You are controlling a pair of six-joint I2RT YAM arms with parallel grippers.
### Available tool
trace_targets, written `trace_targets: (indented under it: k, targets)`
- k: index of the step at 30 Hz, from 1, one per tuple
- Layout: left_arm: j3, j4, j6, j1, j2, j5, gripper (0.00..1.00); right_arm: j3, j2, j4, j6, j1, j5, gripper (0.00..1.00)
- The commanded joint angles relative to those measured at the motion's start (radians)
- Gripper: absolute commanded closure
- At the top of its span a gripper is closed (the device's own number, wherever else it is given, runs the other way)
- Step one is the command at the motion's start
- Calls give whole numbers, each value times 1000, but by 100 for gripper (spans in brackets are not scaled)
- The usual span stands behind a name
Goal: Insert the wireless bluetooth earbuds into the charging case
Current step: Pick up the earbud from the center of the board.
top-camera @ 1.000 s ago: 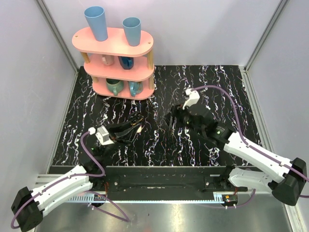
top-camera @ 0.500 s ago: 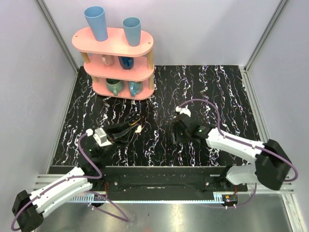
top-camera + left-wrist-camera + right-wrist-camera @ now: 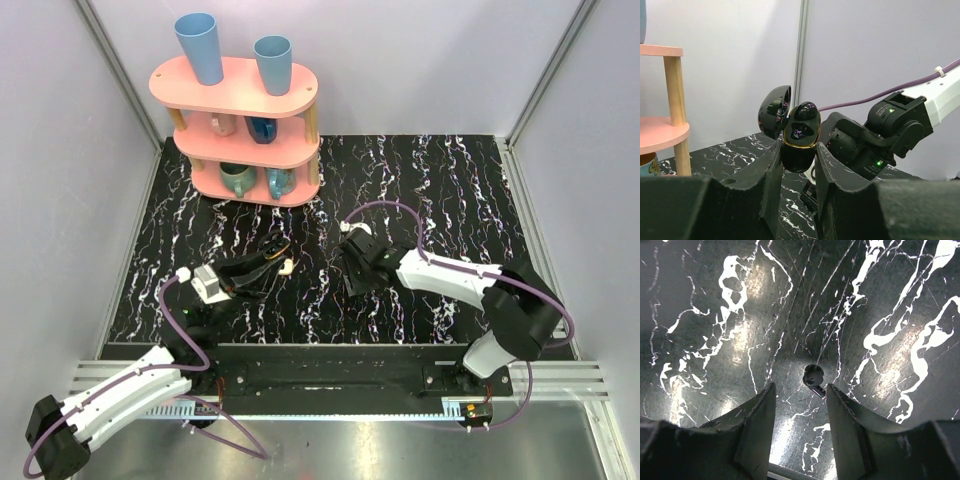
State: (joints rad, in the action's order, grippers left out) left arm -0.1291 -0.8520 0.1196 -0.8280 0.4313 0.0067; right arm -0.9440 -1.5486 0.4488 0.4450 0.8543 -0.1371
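The left claw (image 3: 797, 150) is clamped on the small glossy black clamshell charging case (image 3: 799, 134), one finger pressed to each side. The case stands upright between the tips with its gold-edged rim showing, and its lid (image 3: 775, 111) is swung open to the claw's left. A rounded dark shape sits at the top of the case; whether it is a bud cannot be told. Over to the right claw (image 3: 801, 388): it points straight down at the black white-veined marble table (image 3: 715, 315), jaws parted and gripping nothing. One tiny rounded earbud (image 3: 813, 375), dark and shiny in the wrist view, lies on the table just beyond the fingertips. It is in line with the gap and a touch nearer the right-hand finger (image 3: 845, 425), touching neither. From above, the right claw (image 3: 352, 280) hangs just beside the left claw (image 3: 275, 262), the two apart.
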Motion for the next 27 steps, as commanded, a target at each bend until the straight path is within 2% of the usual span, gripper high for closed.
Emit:
trace_targets:
  k: [1,21,24,26,27]
  targets:
    - [-18,2,-18,1,-23,-22,100,-39,-25,28,-8,-3,-2,48]
    - [-12,-7,-14,3,-17,-24,100,-67,-139,19,3,-4,-7,53]
    - [-14,-1,-14,1,-22,-24,100,-67,-145,21,9,-4,-9,56]
    - [-12,4,-15,3,-25,-30,100,-64,-143,21,8,-4,-15,63]
    - [-10,2,-15,3,-26,-31,100,-65,-145,21,9,-3,-15,63]
